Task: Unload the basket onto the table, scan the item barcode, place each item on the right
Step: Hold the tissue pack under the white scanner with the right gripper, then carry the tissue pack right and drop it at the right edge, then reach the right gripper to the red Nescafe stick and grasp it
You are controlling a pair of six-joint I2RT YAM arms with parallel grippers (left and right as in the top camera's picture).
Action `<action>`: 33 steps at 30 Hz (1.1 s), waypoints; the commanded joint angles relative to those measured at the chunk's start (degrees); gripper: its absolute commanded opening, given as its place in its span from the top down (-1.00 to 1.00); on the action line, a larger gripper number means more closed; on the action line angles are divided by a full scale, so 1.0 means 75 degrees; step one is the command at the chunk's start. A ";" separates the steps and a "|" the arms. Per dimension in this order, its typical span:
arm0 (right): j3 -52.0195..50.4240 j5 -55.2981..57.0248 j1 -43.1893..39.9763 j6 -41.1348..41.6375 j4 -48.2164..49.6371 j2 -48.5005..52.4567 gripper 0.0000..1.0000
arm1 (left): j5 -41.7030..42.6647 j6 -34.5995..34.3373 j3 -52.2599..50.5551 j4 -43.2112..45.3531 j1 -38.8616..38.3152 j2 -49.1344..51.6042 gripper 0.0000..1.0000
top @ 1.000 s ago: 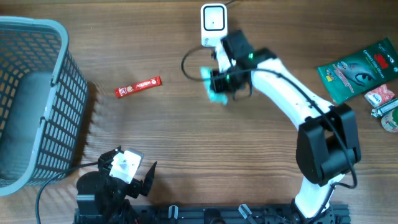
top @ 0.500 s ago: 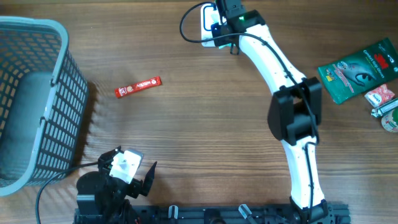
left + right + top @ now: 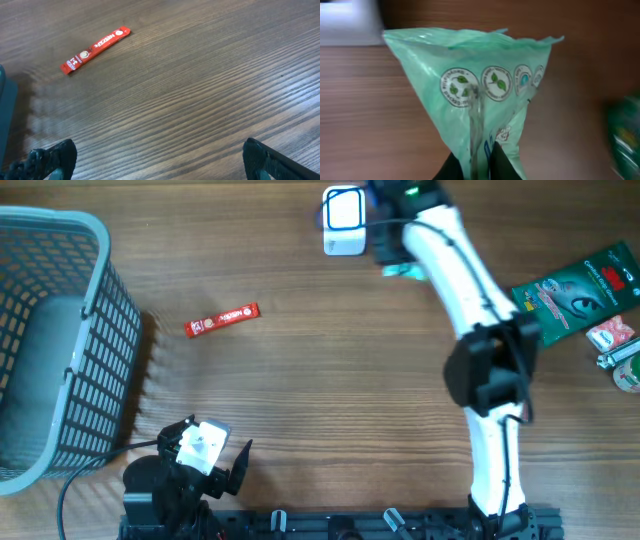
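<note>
My right gripper (image 3: 398,262) is shut on a pale green plastic packet (image 3: 480,85), pinched at its lower end between two black fingers (image 3: 504,162). The packet (image 3: 405,272) hangs just right of the white barcode scanner (image 3: 343,220) at the table's far edge. In the right wrist view the scanner (image 3: 350,20) is a white blur at top left; round leaf logos show on the packet, no barcode. A red sachet (image 3: 222,320) lies left of centre, also in the left wrist view (image 3: 95,50). My left gripper (image 3: 160,167) rests open and empty near the front edge (image 3: 205,455).
A grey mesh basket (image 3: 60,350) stands at the far left. Other packaged goods, among them a dark green pack (image 3: 575,290), lie at the right edge. The right arm's black cable loops at the table's far edge.
The right arm carried the green packet from below the scanner up over it, then across to its right side. The left arm and red sachet have not moved.
</note>
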 commanded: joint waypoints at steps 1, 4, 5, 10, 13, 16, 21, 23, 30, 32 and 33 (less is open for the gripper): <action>-0.0108 0.1845 -0.1521 0.1291 -0.0248 -0.0443 0.91 | 0.0122 0.0041 -0.0038 0.0000 0.0047 -0.0017 -1.00; -0.0941 0.1492 -0.2844 0.1282 0.0428 -0.0440 0.91 | 0.0125 0.0041 -0.0038 0.0000 0.0047 -0.0017 -1.00; -0.1282 0.1300 -0.3316 0.1282 0.0635 -0.0437 0.91 | 0.0125 0.0041 -0.0038 0.0000 0.0047 -0.0017 -1.00; -0.2154 0.0562 -0.4750 0.1186 0.1291 -0.0437 0.90 | 0.0122 0.0041 -0.0038 0.0000 0.0047 -0.0017 -1.00; -0.1953 -0.0195 -0.4881 0.0831 0.1256 -0.0516 -0.99 | 0.0125 0.0041 -0.0038 0.0000 0.0047 -0.0017 -1.00; -0.1472 -0.1035 -0.4756 0.1116 0.0653 -0.0691 -0.99 | 0.0122 0.0041 -0.0038 0.0000 0.0047 -0.0017 -1.00; -0.1256 -0.4637 -0.3710 0.1142 -0.0475 -0.1139 -1.00 | 0.0122 0.0041 -0.0038 0.0000 0.0047 -0.0017 -1.00; -0.1364 -0.5581 -0.2975 0.0664 -0.0475 -0.1128 -1.00 | 0.0122 0.0041 -0.0038 0.0000 0.0047 -0.0017 -1.00; -0.1556 -0.5604 0.0632 0.0653 0.1003 -0.1116 -0.99 | 0.0125 0.0041 -0.0038 0.0000 0.0047 -0.0017 -1.00; -0.1577 -0.5219 0.1393 0.0111 0.1932 -0.1067 -0.99 | 0.0122 0.0041 -0.0038 0.0000 0.0047 -0.0017 -1.00; -0.1649 -0.4838 0.1900 -0.0184 0.2629 -0.0935 -1.00 | 0.0122 0.0041 -0.0038 0.0000 0.0047 -0.0017 -1.00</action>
